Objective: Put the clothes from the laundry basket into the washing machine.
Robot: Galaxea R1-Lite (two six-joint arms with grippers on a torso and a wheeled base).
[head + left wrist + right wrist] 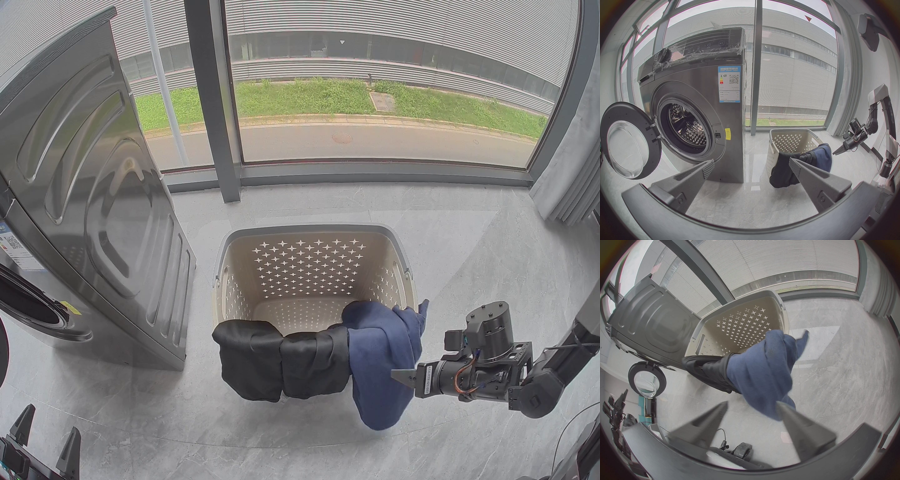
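so on the far left the washer [94,187] is parked on the grey floor [475,250], seen side-on from the head cam. In the left wrist view its round door [628,140] is swung wide open and the steel drum [687,125] can be looked straight into; no clothing can be made out in the part of the drum that's visible

The left gripper [51,422] is held low, near the washer's front corner and well apart from the basket. Its jaws are spread wide and nothing is held between them, which is plain to see in its own wrist cam [750,162]

Just right of the washer, the cream basket [312,234] is set on the floor in front of the big window [375,81]. Its perforated bottom is left bare, since both clothes are draped over the near rim. The black garment [281,362] is hung over the left and middle of that rim, and the blue garment [381,362] is slung over the right part, partly laid on top of the black one, with its tail hanging down outside almost to the floor

Further right, the right gripper [403,377] is pointed sideways at the blue garment, right up against its hanging edge; actual contact can't be told. Its jaws are parted wide and nothing is gripped [751,405]

A grey curtain [572,169] is hung at the far right
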